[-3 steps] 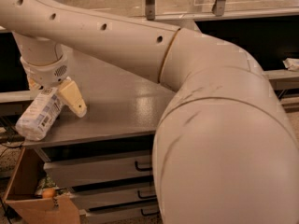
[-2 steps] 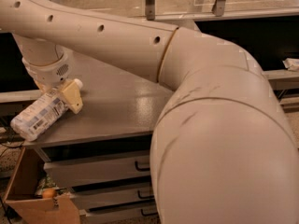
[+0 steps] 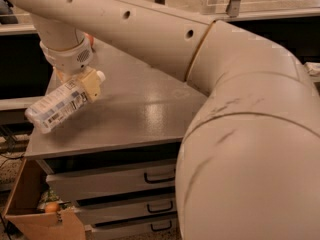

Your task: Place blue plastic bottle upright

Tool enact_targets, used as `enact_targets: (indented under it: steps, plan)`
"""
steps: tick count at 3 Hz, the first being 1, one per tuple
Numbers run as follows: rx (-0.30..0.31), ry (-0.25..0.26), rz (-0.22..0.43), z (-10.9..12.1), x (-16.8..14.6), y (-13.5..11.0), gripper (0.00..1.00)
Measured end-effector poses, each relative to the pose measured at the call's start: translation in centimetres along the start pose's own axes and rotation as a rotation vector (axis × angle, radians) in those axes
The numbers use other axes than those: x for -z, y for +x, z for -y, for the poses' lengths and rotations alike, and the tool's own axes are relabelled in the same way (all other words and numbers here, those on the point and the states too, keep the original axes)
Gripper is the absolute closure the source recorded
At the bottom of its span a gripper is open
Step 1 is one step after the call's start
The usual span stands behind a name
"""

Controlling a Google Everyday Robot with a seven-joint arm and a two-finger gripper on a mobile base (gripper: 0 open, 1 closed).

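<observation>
The blue plastic bottle is clear with a white label and a white cap. It hangs tilted, nearly on its side, with the cap up to the right and the base down to the left. My gripper is shut on the bottle near its neck and holds it in the air over the left edge of the grey cabinet top. A tan finger shows across the bottle's upper part. My wrist comes down from above.
My large cream arm fills the right half of the view. A small reddish-orange object peeks out behind my wrist. Drawers sit under the top. A cardboard box stands at the lower left.
The bottle has swung from hanging steeply down to lying flatter, and it has been carried up and slightly right over the cabinet's left edge. It is still gripped.
</observation>
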State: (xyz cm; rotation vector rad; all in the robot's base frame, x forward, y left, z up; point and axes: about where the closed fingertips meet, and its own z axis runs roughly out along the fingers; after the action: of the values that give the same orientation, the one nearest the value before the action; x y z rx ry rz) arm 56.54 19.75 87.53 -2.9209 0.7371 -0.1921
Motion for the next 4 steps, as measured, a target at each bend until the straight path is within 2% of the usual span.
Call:
enact_targets:
  steps: [1,2,3,4]
  plan:
    - [-0.093,0.151,0.032,-2.5,4.9,4.4,1.00]
    - [-0.090,0.151,0.031,-2.4,4.9,4.3,1.00]
    - [-0.052,0.132,-0.039,-2.5,6.2,5.6,1.00]
    - [0.012,0.116,-0.162,-3.1,9.9,9.2,1.00]
